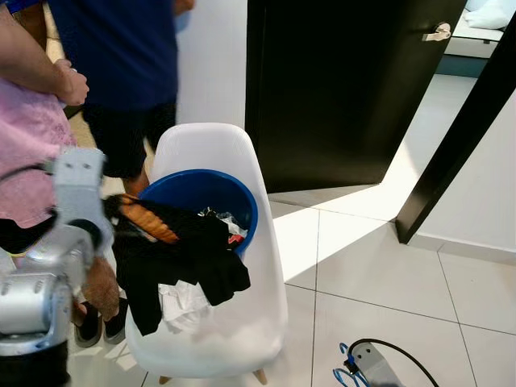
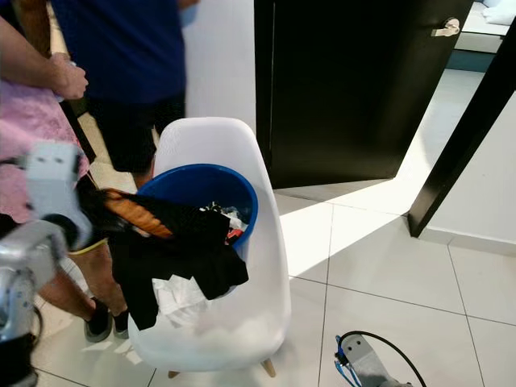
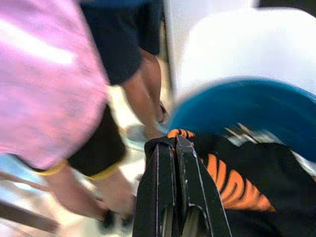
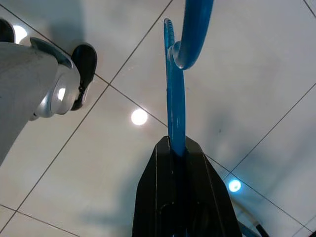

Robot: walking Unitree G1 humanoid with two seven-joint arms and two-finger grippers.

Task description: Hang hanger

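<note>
Left gripper [image 3: 175, 143]: frame lower left, fingers pinched on black/orange garment [image 1: 173, 250], lifting it off blue basket [image 1: 242, 201] on white chair [image 1: 258, 322]. Right gripper [image 4: 177, 148]: lower right, clamped on blue hanger [image 4: 175, 98], held low over floor tiles [image 1: 387, 274], prob. awaiting garment.

The right gripper [image 4: 177, 150] has its black fingers [image 4: 197, 182] closed on a blue hanger [image 4: 175, 98], whose hook curves above them. Beneath lies a tiled floor [image 4: 256, 74], with a dark caster wheel nearby.
</note>
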